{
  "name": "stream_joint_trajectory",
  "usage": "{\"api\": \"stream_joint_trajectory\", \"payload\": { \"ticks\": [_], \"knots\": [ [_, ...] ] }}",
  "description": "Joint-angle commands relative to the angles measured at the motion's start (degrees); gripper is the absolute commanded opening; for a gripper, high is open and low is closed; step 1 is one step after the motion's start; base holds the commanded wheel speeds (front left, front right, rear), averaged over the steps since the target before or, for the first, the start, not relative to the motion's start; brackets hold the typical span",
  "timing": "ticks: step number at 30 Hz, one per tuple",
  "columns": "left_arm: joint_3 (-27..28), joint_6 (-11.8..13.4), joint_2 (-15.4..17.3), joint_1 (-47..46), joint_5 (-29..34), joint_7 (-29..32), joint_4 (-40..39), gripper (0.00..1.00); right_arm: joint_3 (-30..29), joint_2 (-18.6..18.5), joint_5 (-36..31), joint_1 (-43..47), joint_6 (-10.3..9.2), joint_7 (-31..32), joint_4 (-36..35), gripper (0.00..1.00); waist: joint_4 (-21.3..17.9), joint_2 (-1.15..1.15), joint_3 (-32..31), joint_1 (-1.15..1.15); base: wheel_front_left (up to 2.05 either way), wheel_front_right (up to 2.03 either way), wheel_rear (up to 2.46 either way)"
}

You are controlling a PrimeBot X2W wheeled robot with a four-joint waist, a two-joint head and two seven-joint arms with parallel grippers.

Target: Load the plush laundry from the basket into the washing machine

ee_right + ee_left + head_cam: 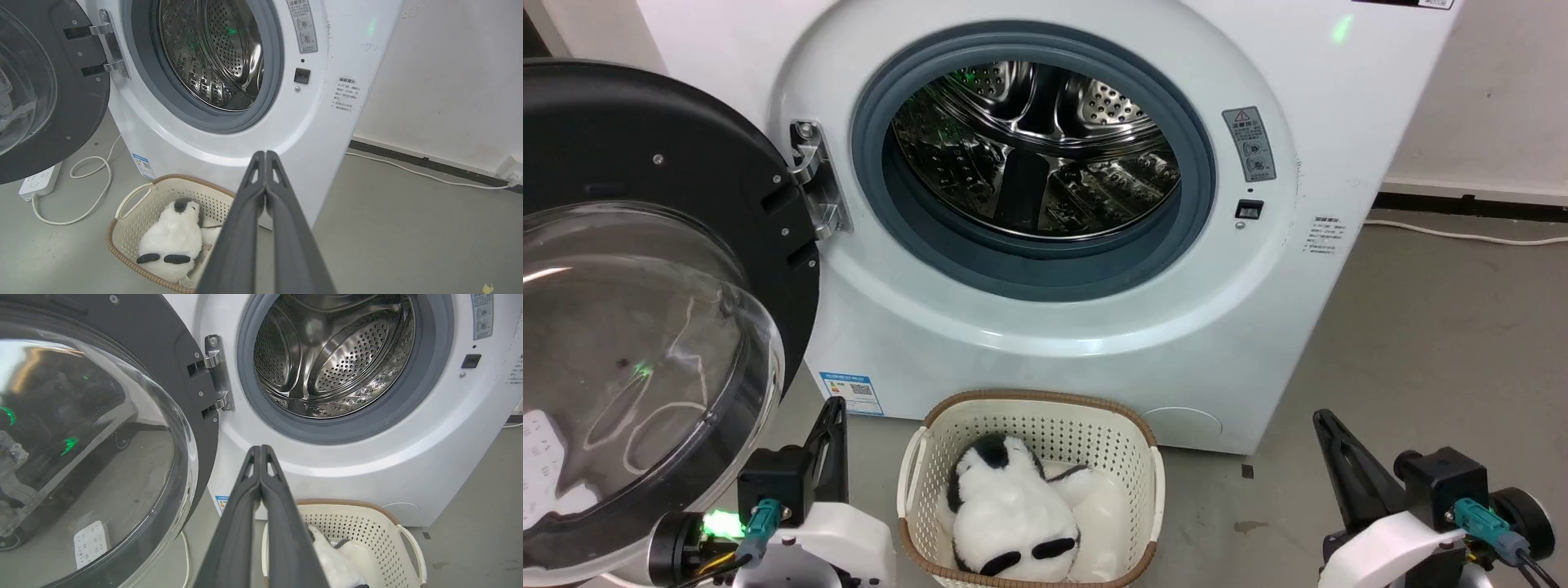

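A white front-loading washing machine (1258, 327) stands with its black-framed bubble door (645, 327) swung wide to the robot's left, leaving the steel drum (1029, 155) open to reach. On the floor (1437, 343) just in front sits the cream basket (1054, 433), and the black-and-white plush laundry (1013, 514) lies inside it. The task appears to be at its first step, with nothing grasped. The left gripper (835, 408) and right gripper (1321, 418) hover low on either side of the basket, fingers clenched together and empty. Next, one gripper likely needs to spread its fingers and dip in to pinch the soft toy. The floor is smooth and grey, a white power strip (41, 179) lies beside the machine, and a pale wall (449, 81) stands on the right
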Motion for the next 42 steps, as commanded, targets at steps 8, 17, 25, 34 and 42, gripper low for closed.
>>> {"api": "stream_joint_trajectory", "payload": {
  "ticks": [8, 17, 25, 34, 42],
  "knots": [
    [0.0, 0.1, 0.0, 0.8, 0.1, 0.0, -0.2, 0.0, -0.1, 0.0, -0.3, -0.7, -0.05, 0.0, -0.2, 0.0, 0.0, 0.0, 0.0, 0.0, 0.0, 0.0, 0.0],
    [0.0, 0.0, 0.0, 0.0, 0.0, 0.0, 0.0, 1.0, 0.0, 0.0, 0.0, 0.0, 0.0, 0.0, 0.0, 1.0, 0.0, 0.0, 0.0, 0.0, 0.0, 0.0, 0.0],
    [-0.2, 0.1, 0.0, 0.0, -0.3, -0.4, 0.0, 1.0, 0.1, 0.0, 0.5, 0.1, 0.0, -0.4, 0.1, 1.0, 0.0, 0.0, -0.1, 0.0, 0.0, 0.0, 0.0],
    [-0.8, 0.6, 0.0, 0.3, -1.0, -1.4, -0.3, 1.0, -0.7, 0.0, 1.7, 0.3, -0.01, -1.4, 0.1, 1.0, -0.3, 0.0, -0.1, 0.0, 0.0, 0.0, 0.0],
    [-1.5, 0.6, 0.0, 0.4, -1.7, -2.4, 0.3, 1.0, -1.1, 0.0, 2.8, 0.2, -0.01, -2.4, 0.4, 1.0, -1.3, 0.0, 1.2, 0.0, 0.0, 0.0, 0.0]
  ]
}}
